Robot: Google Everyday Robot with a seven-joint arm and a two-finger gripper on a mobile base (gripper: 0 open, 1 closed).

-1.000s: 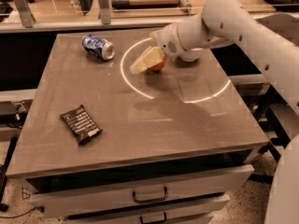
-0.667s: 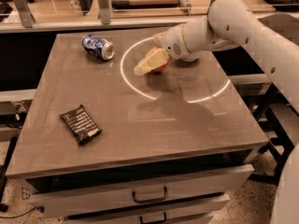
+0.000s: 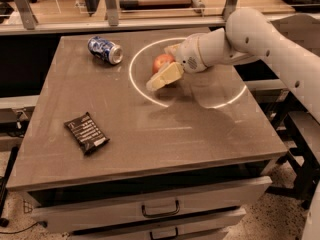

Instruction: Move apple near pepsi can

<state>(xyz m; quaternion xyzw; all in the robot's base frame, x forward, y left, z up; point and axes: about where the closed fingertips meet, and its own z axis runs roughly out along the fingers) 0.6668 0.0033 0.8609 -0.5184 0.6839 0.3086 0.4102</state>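
Observation:
The orange-red apple (image 3: pixel 161 62) sits at the table's back middle, between my gripper's two cream fingers. My gripper (image 3: pixel 160 67) reaches in from the right and is open around the apple, with one finger (image 3: pixel 165 77) in front of it and the other behind. I cannot tell whether the apple rests on the table or is raised just above it. The blue pepsi can (image 3: pixel 105 50) lies on its side at the back left, silver end toward the apple, about a can's length left of the gripper.
A dark rectangular snack wrapper (image 3: pixel 86 132) lies at the front left of the grey-brown table (image 3: pixel 200 134). My white arm (image 3: pixel 260 34) crosses the table's back right corner. A shelf edge runs behind the table, and drawers are below its front edge.
The gripper has shifted slightly toward the front of the table with the apple between its fingers, and more of the apple shows above the near finger. The can and wrapper have not moved.

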